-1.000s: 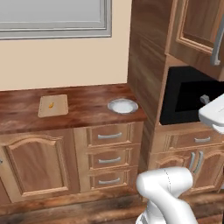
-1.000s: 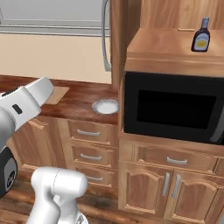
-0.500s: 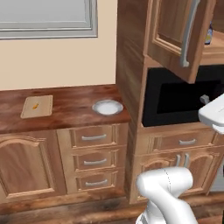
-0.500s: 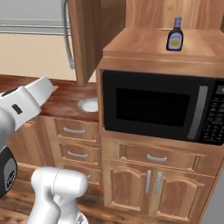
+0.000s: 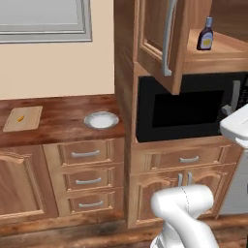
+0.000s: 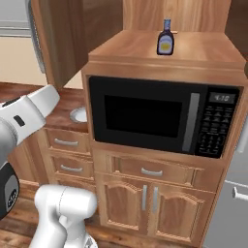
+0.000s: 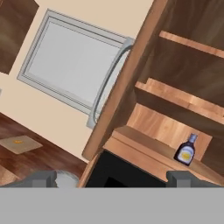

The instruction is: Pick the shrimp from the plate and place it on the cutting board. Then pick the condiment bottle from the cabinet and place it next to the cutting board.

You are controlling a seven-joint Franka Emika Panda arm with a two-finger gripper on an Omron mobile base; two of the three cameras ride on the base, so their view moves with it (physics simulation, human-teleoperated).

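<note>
1. The base has driven right over the last second. In both base views the whole picture has slid: the cutting board [image 5: 23, 118] and plate [image 5: 101, 119] now sit at the left of the left base view, and the microwave [image 6: 162, 117] has come to the middle of the right base view. That is the camera moving, not the things.
2. The shrimp [image 5: 20, 117] lies on the board as a small orange speck, and the plate looks bare. We judge the first half of the task done.
3. The bottle [image 6: 165, 38] stands upright on the light shelf of the cabinet [image 5: 159, 36], upper right in the left base view, right of the open door with its long silver handle [image 5: 168, 38].
4. In the hand view the bottle [image 7: 186, 150] sits lower right, well apart from the gripper [image 7: 110, 179]. The jaws stand wide open and hold nothing.
5. Our reading: the approach to the cabinet is under way, and the reach up to the shelf comes next. The door edge crowds the left side of the reach.
6. The desk [image 5: 63, 121] beside the board has room for the bottle.
</note>
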